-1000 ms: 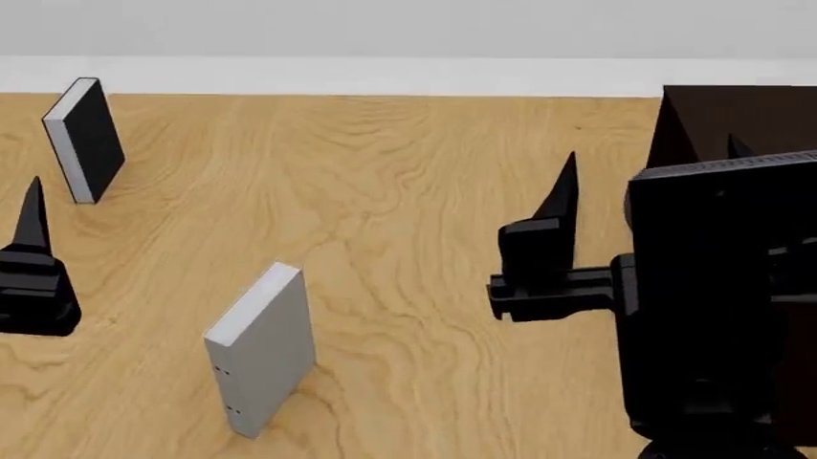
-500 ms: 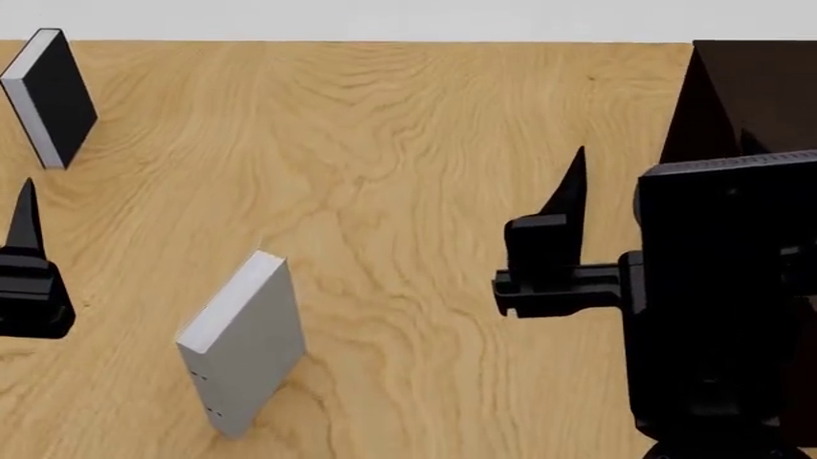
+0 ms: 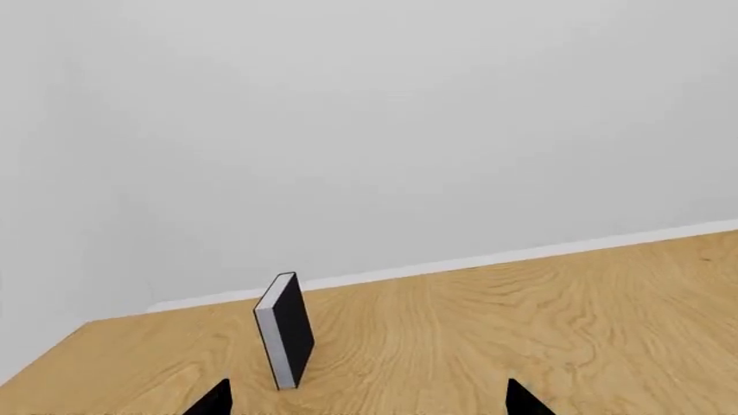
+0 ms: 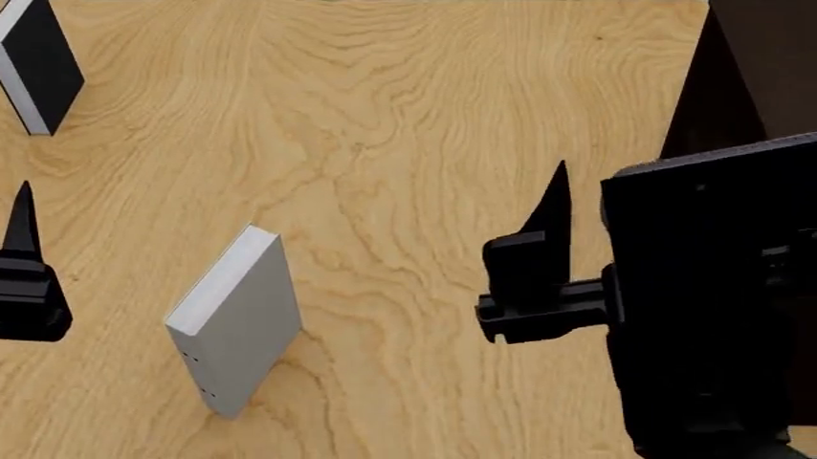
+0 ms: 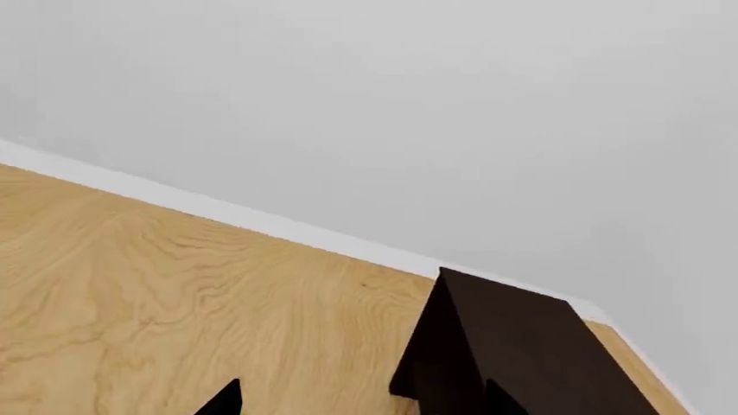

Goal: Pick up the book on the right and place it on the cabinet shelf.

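Target book (image 4: 236, 320) is a grey hardcover with small dots on its spine, upright at lower left of the head view on the wood floor (image 4: 383, 143). Since the earlier frame everything has slid up-frame and the wall is gone. Cabinet shelf (image 4: 753, 76) fills the upper right, black book (image 4: 38, 62) upper left, open floor between; right gripper (image 5: 358, 402) and left gripper (image 3: 363, 402) both spread, empty.

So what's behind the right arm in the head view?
Only the dark cabinet shows above it. The right arm covers the floor there, so any book behind is hidden.
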Available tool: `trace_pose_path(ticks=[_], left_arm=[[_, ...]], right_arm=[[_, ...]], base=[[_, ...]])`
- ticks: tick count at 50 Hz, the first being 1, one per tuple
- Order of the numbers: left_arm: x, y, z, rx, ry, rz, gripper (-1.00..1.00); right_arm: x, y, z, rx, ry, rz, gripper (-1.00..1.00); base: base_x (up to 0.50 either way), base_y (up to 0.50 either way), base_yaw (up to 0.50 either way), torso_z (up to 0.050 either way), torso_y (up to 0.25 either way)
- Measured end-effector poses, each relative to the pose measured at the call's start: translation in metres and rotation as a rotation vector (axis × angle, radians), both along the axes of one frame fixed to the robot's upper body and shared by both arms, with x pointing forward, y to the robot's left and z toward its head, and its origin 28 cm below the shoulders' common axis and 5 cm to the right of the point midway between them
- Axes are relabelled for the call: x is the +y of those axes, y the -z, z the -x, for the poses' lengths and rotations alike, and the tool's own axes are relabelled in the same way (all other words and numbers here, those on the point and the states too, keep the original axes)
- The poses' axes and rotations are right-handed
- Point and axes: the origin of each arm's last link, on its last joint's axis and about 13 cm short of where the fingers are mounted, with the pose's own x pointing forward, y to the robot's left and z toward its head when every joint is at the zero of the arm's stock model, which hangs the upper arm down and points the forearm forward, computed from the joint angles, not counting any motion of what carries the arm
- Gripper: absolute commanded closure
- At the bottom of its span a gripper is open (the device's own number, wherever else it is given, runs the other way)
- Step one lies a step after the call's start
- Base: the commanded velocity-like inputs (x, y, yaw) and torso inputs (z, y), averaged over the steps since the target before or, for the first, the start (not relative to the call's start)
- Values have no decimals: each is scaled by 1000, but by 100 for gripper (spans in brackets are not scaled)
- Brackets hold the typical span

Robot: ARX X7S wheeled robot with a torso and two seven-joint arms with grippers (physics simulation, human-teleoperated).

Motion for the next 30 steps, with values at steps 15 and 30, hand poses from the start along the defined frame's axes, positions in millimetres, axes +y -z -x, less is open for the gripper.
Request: trace_pose_path(ticks=[15,30], left_arm=[[-1,1,3,-3,5,1,-100],[0,2,5,-6,8,0,-100]], right_arm=[[0,-8,39,59,-68,55,-100],[4,-19,74,124,-150,93,-100]], base=[[0,0,0,0,0],[0,0,0,0,0]])
